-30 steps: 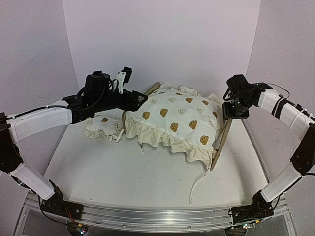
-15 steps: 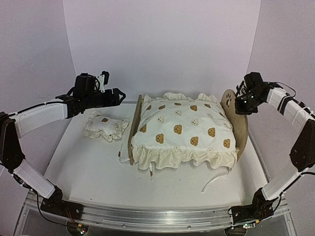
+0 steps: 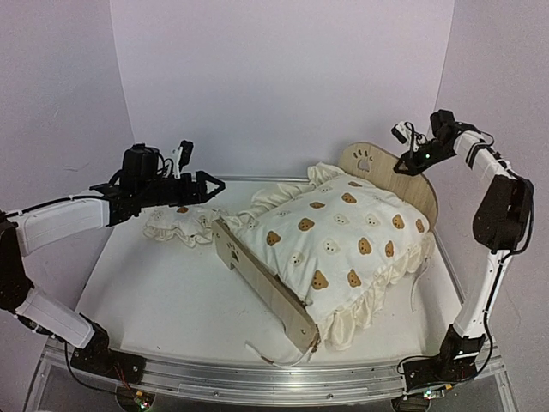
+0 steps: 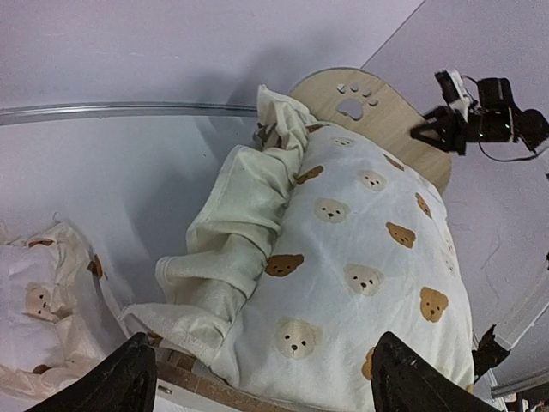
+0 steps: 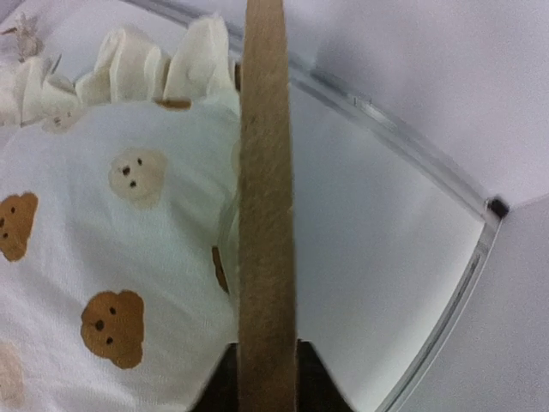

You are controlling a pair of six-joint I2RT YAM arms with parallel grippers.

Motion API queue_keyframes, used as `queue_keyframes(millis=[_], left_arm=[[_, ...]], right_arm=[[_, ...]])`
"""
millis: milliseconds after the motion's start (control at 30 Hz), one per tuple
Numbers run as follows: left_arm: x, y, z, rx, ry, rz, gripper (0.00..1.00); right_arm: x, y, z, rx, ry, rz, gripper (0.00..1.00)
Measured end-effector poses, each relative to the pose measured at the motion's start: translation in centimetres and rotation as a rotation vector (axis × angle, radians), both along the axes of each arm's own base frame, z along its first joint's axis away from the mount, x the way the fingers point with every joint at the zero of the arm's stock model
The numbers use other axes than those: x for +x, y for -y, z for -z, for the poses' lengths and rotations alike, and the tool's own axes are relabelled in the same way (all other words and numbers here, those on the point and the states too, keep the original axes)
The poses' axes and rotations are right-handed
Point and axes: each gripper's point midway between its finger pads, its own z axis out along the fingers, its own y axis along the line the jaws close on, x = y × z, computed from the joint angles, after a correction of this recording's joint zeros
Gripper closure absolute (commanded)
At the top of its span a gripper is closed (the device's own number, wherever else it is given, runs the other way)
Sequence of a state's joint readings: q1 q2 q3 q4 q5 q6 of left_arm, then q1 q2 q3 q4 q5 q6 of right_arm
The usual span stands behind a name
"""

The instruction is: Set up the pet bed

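Now, from the top camera: the bed (image 3: 266, 287) sits slantwise on the right half of the table (image 3: 154, 292), its low end board near and its headboard (image 3: 377, 163), with the paw cutout, upright at the far right. A cushion (image 3: 343, 245) lies on the bed and spills over the near right side. A small pillow (image 3: 176, 225) lies on the table just left of the bed, at the far left. The left gripper (image 3: 213, 183) hangs above the pillow with its jaws spread, holding nothing. The right gripper (image 3: 410, 161) is up at the top edge of the headboard. Over to the left wrist: both fingers (image 4: 129, 386) stand wide apart at the bottom of the view, with the cushion (image 4: 360, 249) below and beyond them, its fabric bunched on the left. The pillow (image 4: 34, 300) is at the left edge, and the right gripper (image 4: 442, 133) is at the headboard's (image 4: 377, 107) right edge. On the right wrist, the headboard's edge (image 5: 266, 215) runs straight up between the two fingers (image 5: 221, 382). They are opening on either side of it, letting go of the bed, with cushion (image 5: 103, 240) to the left and bare table (image 5: 369, 240) to the right.
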State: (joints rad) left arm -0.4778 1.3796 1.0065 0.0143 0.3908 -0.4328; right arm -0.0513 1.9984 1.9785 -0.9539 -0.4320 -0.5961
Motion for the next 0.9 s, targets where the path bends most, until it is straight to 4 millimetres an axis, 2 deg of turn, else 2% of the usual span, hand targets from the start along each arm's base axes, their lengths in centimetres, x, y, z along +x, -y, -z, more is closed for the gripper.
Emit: queue_keyframes(millis=[100, 133, 233, 333, 400, 500, 567, 633, 700, 767, 833, 900], left_arm=[[-0.1, 0.7, -0.1, 0.001, 0.001, 0.043, 0.13], [0.1, 0.9, -0.1, 0.002, 0.0, 0.054, 0.13], [1.5, 2.2, 0.4, 0.015, -0.001, 0.093, 0.13], [3.1, 3.4, 1.7, 0.052, -0.011, 0.128, 0.12], [3.9, 4.0, 2.8, 0.074, -0.023, 0.15, 0.14], [4.8, 5.0, 4.8, 0.094, -0.064, 0.191, 0.18], [5.2, 5.5, 6.4, 0.099, -0.099, 0.207, 0.22], [5.1, 5.6, 7.8, 0.101, -0.139, 0.215, 0.25], [4.9, 5.8, 9.0, 0.098, -0.18, 0.22, 0.26], [4.2, 5.8, 10.0, 0.096, -0.209, 0.23, 0.28], [3.2, 5.8, 11.1, 0.092, -0.241, 0.241, 0.32], [1.9, 6.0, 12.3, 0.085, -0.281, 0.261, 0.34]], right_arm=[[5.2, 0.4, -1.8, 0.019, 0.179, 0.002, 0.1], [6.2, 0.5, -2.0, 0.013, 0.21, 0.021, 0.03], [8.4, 1.8, -2.3, -0.092, 0.267, 0.16, 0.02], [8.3, 1.5, -3.2, -0.19, 0.272, 0.327, 0.02], [7.0, 0.7, -4.3, -0.205, 0.255, 0.445, 0.02], [2.9, -0.3, -6.5, -0.158, 0.237, 0.588, 0.02], [-0.6, 0.9, -7.7, -0.094, 0.217, 0.679, 0.02], [-3.6, 3.4, -8.3, -0.018, 0.199, 0.774, 0.02], [-6.4, 6.9, -8.0, 0.037, 0.177, 0.888, 0.02], [-8.1, 9.9, -6.9, 0.059, 0.152, 0.991, 0.02], [-8.4, 10.6, -5.3, 0.079, 0.123, 1.027, 0.03], [-7.9, 10.2, -3.4, 0.1, 0.086, 1.023, 0.05]])
